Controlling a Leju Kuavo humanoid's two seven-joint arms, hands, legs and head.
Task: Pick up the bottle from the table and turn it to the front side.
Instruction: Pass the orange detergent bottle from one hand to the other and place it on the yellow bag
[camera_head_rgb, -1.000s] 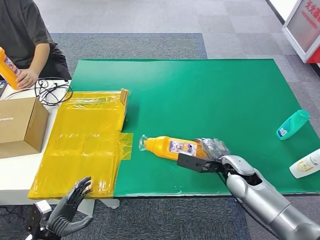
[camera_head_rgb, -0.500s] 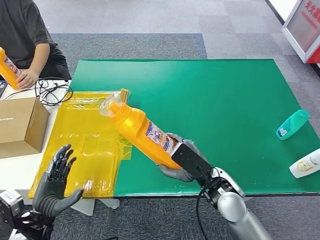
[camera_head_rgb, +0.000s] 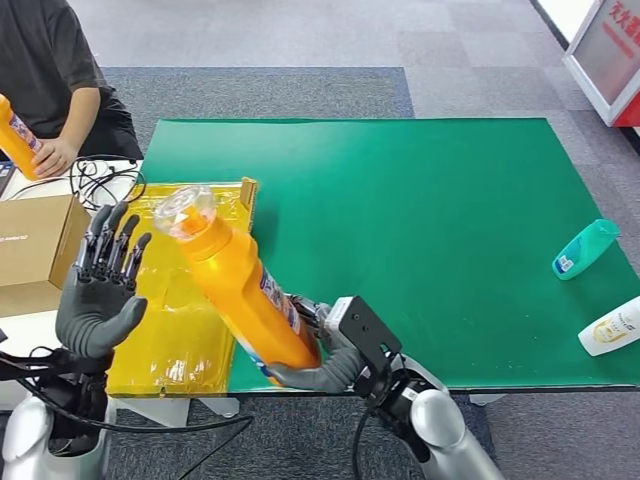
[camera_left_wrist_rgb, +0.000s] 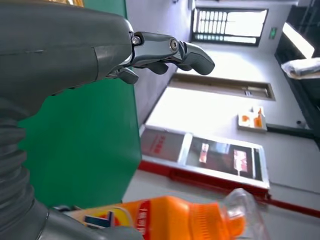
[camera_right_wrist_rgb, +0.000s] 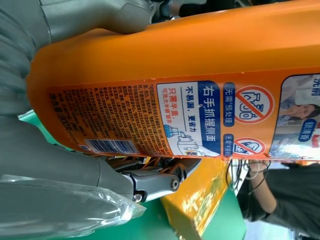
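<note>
Head view: tall orange plastic bottle with clear cap (camera_head_rgb: 240, 290) lifted off green table mat (camera_head_rgb: 423, 200), tilted, base gripped by right hand (camera_head_rgb: 321, 365); left hand (camera_head_rgb: 98, 290) spread, empty, beside cap.
Left wrist view: fingers (camera_left_wrist_rgb: 170, 52) apart above bottle.
Right wrist view: back label facing camera.
Likely turning step; next needs rotation, probably left-hand support.

The bottle (camera_head_rgb: 240, 298) is orange, with a clear cap and a label printed in blue, white and red. The hand (camera_head_rgb: 323, 362) gripping it is grey — so is the left hand (camera_head_rgb: 96, 296). A green mat (camera_head_rgb: 423, 210) covers the bench; yellow plastic sheeting (camera_head_rgb: 177, 290) lies alongside — glossy.
</note>
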